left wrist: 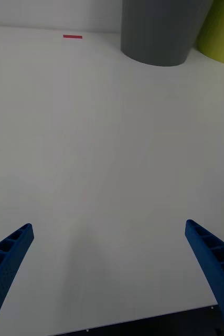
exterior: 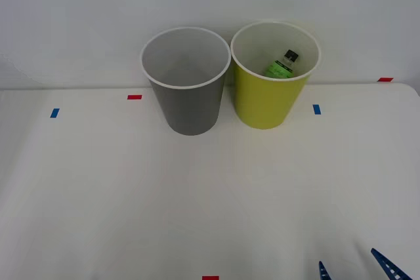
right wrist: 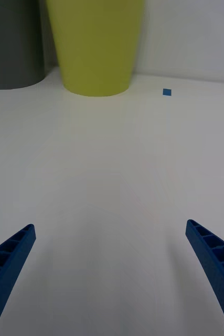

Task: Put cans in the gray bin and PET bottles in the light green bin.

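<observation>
PET bottle already inside the light green bin, lying tilted vs the inner wall, black cap up. Gray bin just beside it on the left, looks empty inside; no cans on the table. Right gripper low at near edge, fingers spread wide, holding nothing. Left gripper also spread wide w/ nothing, over bare table near its front edge, bins ahead. Judgement: bottle part done; nothing left to sort afaict.
</observation>
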Action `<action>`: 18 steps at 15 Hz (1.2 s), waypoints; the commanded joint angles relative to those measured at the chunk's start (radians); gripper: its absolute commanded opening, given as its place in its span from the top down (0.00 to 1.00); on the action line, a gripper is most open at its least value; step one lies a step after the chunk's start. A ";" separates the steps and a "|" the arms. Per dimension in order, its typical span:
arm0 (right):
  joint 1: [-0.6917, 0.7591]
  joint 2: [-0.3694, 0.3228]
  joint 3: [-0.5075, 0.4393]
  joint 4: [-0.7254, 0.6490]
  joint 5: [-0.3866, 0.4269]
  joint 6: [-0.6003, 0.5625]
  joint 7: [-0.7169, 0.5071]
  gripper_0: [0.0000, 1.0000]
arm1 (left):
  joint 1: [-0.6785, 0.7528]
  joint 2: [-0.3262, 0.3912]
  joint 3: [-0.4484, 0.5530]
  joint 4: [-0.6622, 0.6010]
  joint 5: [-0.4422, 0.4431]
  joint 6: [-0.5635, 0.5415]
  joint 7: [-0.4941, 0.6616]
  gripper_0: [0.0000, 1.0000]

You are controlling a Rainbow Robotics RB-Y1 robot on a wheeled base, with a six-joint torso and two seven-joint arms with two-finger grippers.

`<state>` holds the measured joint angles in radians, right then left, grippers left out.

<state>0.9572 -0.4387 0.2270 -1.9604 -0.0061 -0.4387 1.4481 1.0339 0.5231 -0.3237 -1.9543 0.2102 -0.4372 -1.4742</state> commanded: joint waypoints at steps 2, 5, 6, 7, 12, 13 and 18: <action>0.000 0.000 0.000 0.000 0.000 0.000 0.000 0.00 | 0.000 0.000 0.000 0.000 0.000 0.000 0.000 0.00; 0.000 0.000 0.000 0.000 0.000 0.000 0.000 0.00 | 0.000 0.000 0.000 0.000 0.000 0.000 0.000 0.00; 0.000 0.000 0.000 0.000 0.000 0.000 0.000 0.00 | 0.000 0.000 0.000 0.000 0.000 0.000 0.000 0.00; 0.000 0.000 0.000 0.000 0.000 0.000 0.000 0.00 | 0.000 0.000 0.000 0.000 0.000 0.000 0.000 0.00; 0.000 0.000 0.000 0.000 0.000 0.000 0.000 0.00 | 0.000 0.000 0.000 0.000 0.000 0.000 0.000 0.00; 0.000 0.000 0.000 0.000 0.000 0.000 0.000 0.00 | 0.000 0.000 0.000 0.000 0.000 0.000 0.000 0.00; 0.000 0.000 0.000 0.000 0.000 0.000 0.000 0.00 | 0.000 0.000 0.000 0.000 0.000 0.000 0.000 0.00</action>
<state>0.9572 -0.4387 0.2270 -1.9604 -0.0061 -0.4387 1.4481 1.0339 0.5231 -0.3237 -1.9543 0.2102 -0.4372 -1.4742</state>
